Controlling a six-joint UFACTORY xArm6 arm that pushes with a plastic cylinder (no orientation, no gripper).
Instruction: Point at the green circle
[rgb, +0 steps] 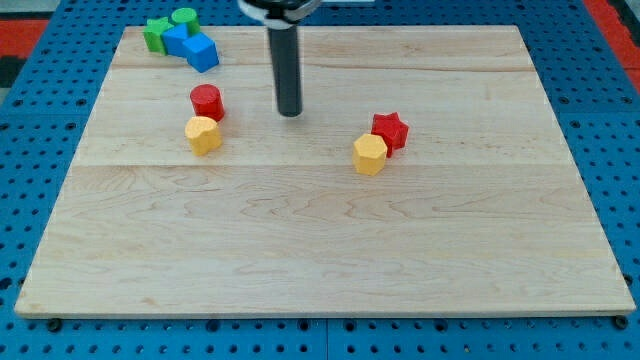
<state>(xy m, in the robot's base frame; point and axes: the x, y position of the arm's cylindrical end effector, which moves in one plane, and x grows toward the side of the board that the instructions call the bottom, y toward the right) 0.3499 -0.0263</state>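
Note:
The green circle (184, 17) is a short green cylinder at the view's top left corner of the wooden board (320, 240). It touches a cluster of a green star-like block (155, 33) and two blue blocks (177, 40) (202, 52). My tip (290, 112) is the lower end of the dark rod, standing on the board right of and below that cluster, well apart from the green circle. The nearest block to the tip is a red cylinder (207, 101) to its left.
A yellow block (203, 134) sits just below the red cylinder. A red star (391, 130) and a yellow block (369, 154) touch each other right of the tip. Blue pegboard (40, 150) surrounds the board.

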